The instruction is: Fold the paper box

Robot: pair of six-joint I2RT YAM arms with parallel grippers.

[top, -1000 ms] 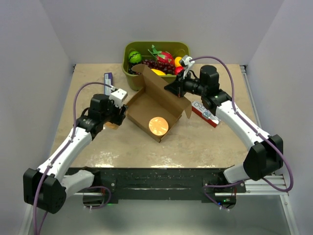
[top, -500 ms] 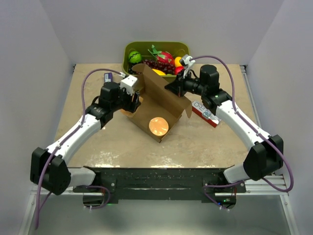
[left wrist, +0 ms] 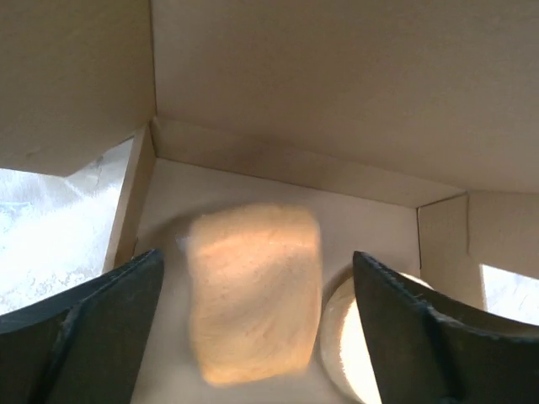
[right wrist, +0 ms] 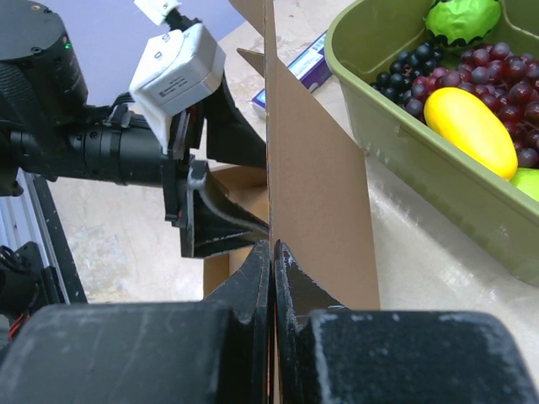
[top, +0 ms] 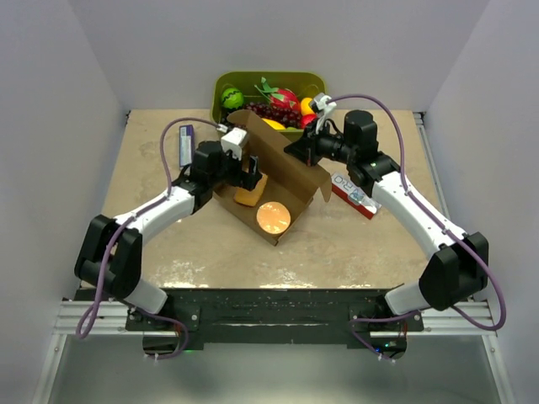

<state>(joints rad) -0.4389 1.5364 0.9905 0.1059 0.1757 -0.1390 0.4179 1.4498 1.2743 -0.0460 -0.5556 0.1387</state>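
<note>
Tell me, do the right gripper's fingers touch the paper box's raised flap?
Touching. The right wrist view shows the right gripper shut on the paper box, pinching its raised flap with no gap.

The left gripper [left wrist: 257, 278] is hanging inside the paper box [left wrist: 337, 76] with its dark fingers [left wrist: 101, 311] standing wide apart. A blurred tan bread-like slice [left wrist: 253, 303] is showing between them over the box floor, touching neither, with a pale round disc [left wrist: 349, 349] peeking out just beside it.
</note>
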